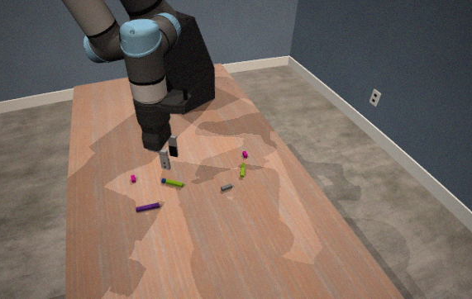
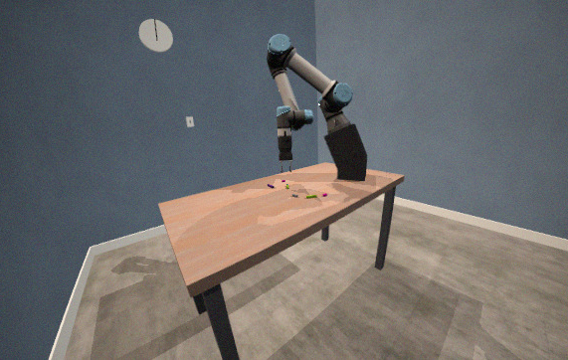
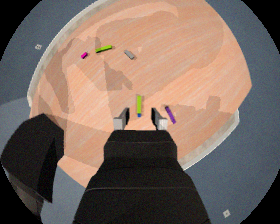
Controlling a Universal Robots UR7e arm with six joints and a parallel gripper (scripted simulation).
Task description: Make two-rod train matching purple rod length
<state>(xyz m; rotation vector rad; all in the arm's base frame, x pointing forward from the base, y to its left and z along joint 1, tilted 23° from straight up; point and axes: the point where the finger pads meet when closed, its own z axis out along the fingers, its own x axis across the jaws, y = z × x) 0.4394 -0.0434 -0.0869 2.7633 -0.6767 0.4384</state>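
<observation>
The purple rod (image 1: 148, 206) lies flat on the table, left of the middle. A lime rod (image 1: 174, 182) lies flat with a small blue rod (image 1: 163, 180) touching its left end, the two in one line. My gripper (image 1: 169, 154) is open and empty, raised above and behind this pair. In the wrist view the lime rod (image 3: 139, 104) lies just ahead of my fingers, with the purple rod (image 3: 169, 115) to its right. A second lime rod (image 1: 242, 169), a grey rod (image 1: 226, 187) and two magenta rods (image 1: 133, 178) (image 1: 245, 154) lie apart from the pair.
The arm's black base (image 1: 189, 66) stands at the back of the table. The table's left edge runs near the magenta rod on the left. In the exterior view the rods (image 2: 292, 191) are small specks near the arm.
</observation>
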